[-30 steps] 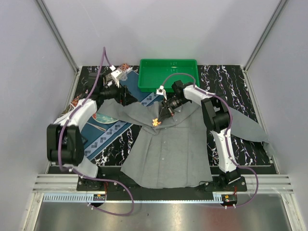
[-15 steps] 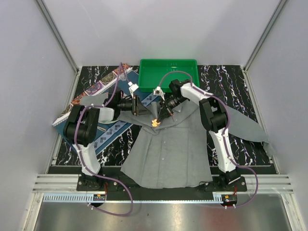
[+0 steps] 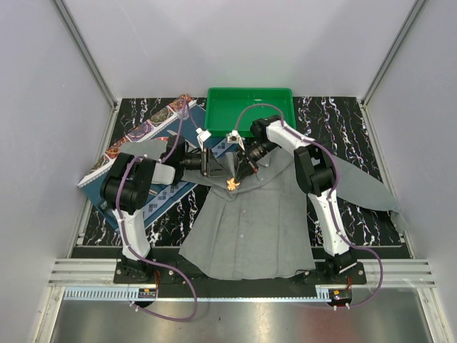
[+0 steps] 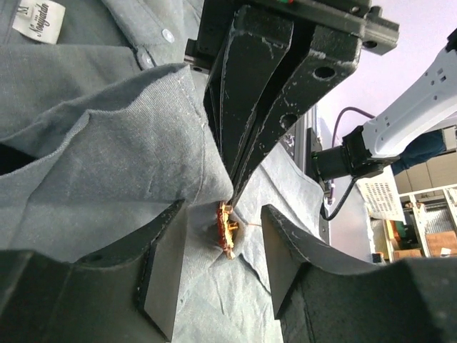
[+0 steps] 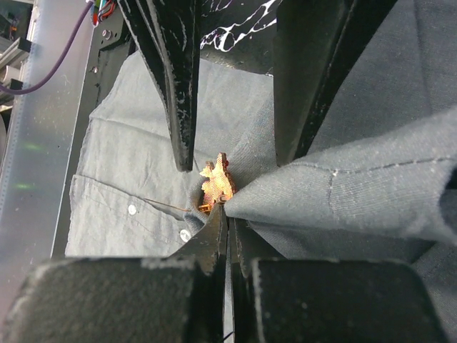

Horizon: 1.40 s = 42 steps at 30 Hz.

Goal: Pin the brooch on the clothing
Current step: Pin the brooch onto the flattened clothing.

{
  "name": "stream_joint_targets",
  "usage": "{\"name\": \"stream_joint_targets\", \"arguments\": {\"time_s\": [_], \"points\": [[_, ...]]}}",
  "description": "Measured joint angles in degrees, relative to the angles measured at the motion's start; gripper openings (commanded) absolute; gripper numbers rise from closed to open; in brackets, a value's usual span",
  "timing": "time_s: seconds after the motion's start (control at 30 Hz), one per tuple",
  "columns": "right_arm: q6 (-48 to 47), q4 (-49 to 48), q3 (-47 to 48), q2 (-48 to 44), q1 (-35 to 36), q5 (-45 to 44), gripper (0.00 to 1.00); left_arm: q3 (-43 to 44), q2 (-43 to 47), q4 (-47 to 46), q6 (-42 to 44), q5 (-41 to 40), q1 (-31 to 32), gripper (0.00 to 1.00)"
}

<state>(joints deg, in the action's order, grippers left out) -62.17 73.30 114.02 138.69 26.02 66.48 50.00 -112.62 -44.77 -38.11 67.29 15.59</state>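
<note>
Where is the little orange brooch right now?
In the top view the brooch sits mid-table on the upper part of the grey shirt, at the tips of the shut right pincer, with the open left pincer just to its left.

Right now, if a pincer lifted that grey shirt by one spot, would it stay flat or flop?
Probably flop: the shirt bunches into soft folds where the right pincer pinches by the brooch. It looks thin and light, so likely easy to lift, though the spread sleeve would probably drag behind.
</note>
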Motion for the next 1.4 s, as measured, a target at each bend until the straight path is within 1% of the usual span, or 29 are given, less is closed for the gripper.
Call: {"name": "stream_joint_targets", "arguments": {"time_s": [0.07,0.1,0.23,0.4,0.5,0.63,0.67,0.73,0.77,0.83,0.9,1.07,1.13,1.4], "points": [[-1.2,0.9,0.4,0.2,0.0,0.0,0.0,0.0,1.4,5.1,4.6,-0.2,0.2,0.48],[-1.7,1.4,0.6,0.3,0.0,0.0,0.0,0.0,2.1,7.3,6.7,-0.2,0.2,0.46],[-3.5,2.3,1.3,1.1,0.0,0.0,0.0,0.0,3.6,11.7,12.1,-0.2,0.8,0.45],[-4.7,3.0,1.7,1.2,0.0,0.0,0.0,-0.3,3.6,13.0,13.8,-0.3,2.2,0.45],[-5.1,3.1,2.1,1.3,0.1,0.0,0.0,-0.5,3.6,13.0,13.9,-0.6,2.8,0.43],[-5.8,3.1,2.8,1.6,0.2,0.0,0.01,-0.7,3.6,13.0,13.9,-1.2,3.3,0.34],[-6.0,3.1,2.9,1.6,0.2,0.0,0.01,-0.7,3.6,13.0,13.9,-1.4,3.3,0.3],[-6.4,3.3,3.0,1.7,0.3,0.2,0.01,-0.7,3.6,13.0,13.7,-1.9,3.3,0.27],[-6.6,3.3,3.0,1.7,0.3,0.2,0.01,-0.8,3.6,12.7,13.3,-2.0,3.3,0.23],[-6.8,3.7,3.1,1.7,0.3,0.4,0.02,-1.6,3.6,11.1,12.7,-2.4,3.3,0.19],[-7.0,4.2,3.1,1.7,0.5,0.4,0.02,-2.4,3.6,9.6,11.6,-2.6,3.3,0.18],[-7.3,4.6,3.1,1.8,0.7,0.4,0.01,-3.7,3.6,6.9,10.2,-2.8,3.2,0.2],[-7.3,4.6,3.1,1.8,0.7,0.4,0.01,-3.8,3.6,6.6,10.0,-2.8,3.1,0.28],[-7.4,4.5,3.1,1.9,0.7,0.4,0.01,-4.2,3.6,6.2,10.1,-2.5,2.7,0.29]]}}
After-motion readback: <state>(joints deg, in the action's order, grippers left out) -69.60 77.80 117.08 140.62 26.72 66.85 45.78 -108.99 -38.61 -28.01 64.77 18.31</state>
